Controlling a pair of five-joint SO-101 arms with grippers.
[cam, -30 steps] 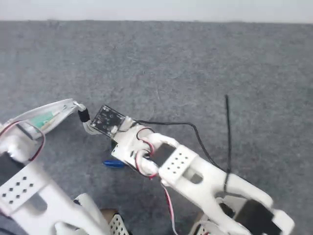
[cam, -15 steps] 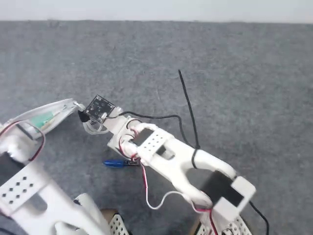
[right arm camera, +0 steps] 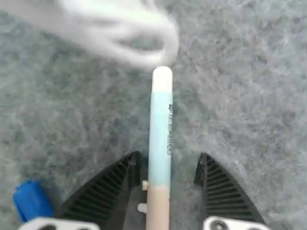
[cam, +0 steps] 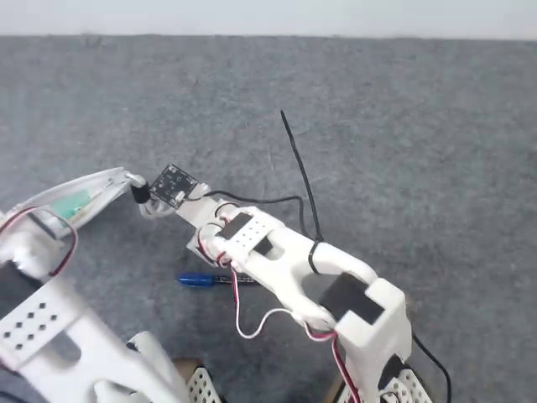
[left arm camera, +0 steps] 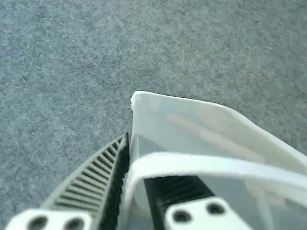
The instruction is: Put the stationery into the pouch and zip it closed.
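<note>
From the high view, my right arm (cam: 277,264) has swung across over the last second, bringing the right hand (cam: 143,200) down to the table near the pouch (cam: 84,191). The pouch has not shifted; the left arm (cam: 50,327) holds it up off the table (cam: 403,126). A green item (cam: 74,204) shows through its clear wall. The sweep has also uncovered the blue pen (cam: 200,280), which lies on the table near the pouch, on the open-mouth side and closer to the arm bases.

In the left wrist view, the left hand (left arm camera: 139,163) is clenched on the pouch's rim, with the clear wall and white zip band pinched between its fingers (left arm camera: 96,177).

In the right wrist view, the right hand is open around a pale blue pen (right arm camera: 160,124) that runs up between its fingers (right arm camera: 110,187). The pen's white tip is at the blurred white cord loop on the pouch's end. The blue pen sits off to one side, farther from the pouch than the pale one.

I judge this as the start of the grasp: the pale blue pen is lined up and needs gripping, then pushing through the mouth. The blue pen has yet to be fetched and the zip is still undone, so the task is far from finished.
</note>
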